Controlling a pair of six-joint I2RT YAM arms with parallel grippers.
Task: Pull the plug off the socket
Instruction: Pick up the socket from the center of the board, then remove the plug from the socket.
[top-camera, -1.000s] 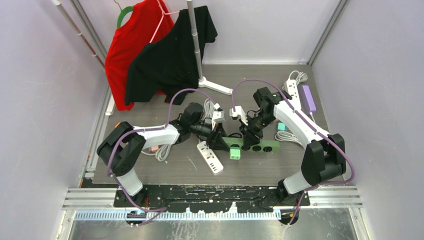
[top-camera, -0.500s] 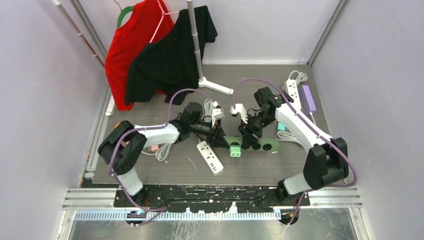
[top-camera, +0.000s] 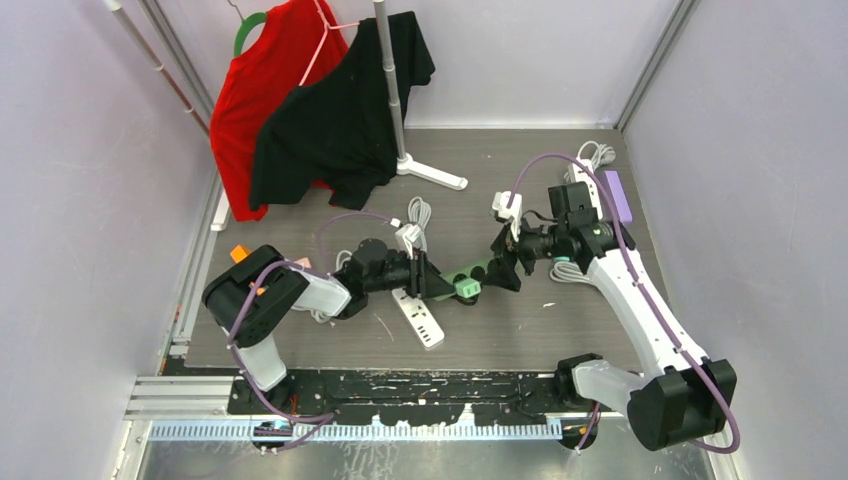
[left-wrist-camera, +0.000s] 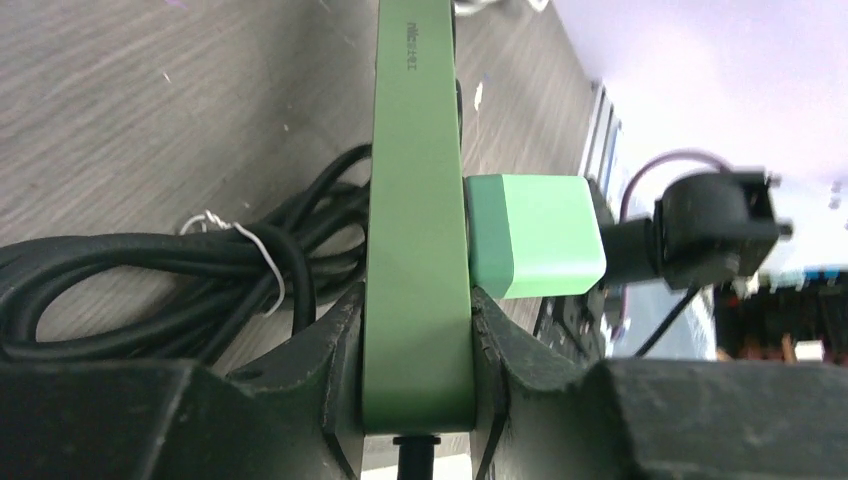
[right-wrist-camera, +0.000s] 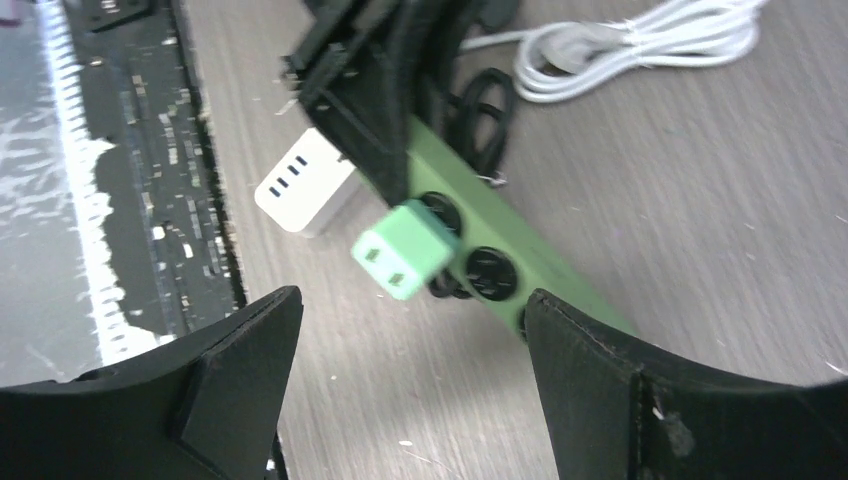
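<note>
Left gripper (left-wrist-camera: 417, 340): I see it pinching the green power strip (left-wrist-camera: 415, 150).
Right gripper (right-wrist-camera: 412, 308): spread, green plug (right-wrist-camera: 405, 248) just ahead, apparently untouched.

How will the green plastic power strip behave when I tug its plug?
The green plastic power strip is probably stiff: it juts straight, clamped at one end by the left gripper. Smooth sides might slip. Its tied black cord bundle likely drags.

Strip (left-wrist-camera: 415, 200) was olive green, plug (left-wrist-camera: 535, 235) a lighter mint, cord (left-wrist-camera: 120, 270) black, plus there was a red shirt (top-camera: 265, 90) and a black shirt (top-camera: 340, 120).
</note>
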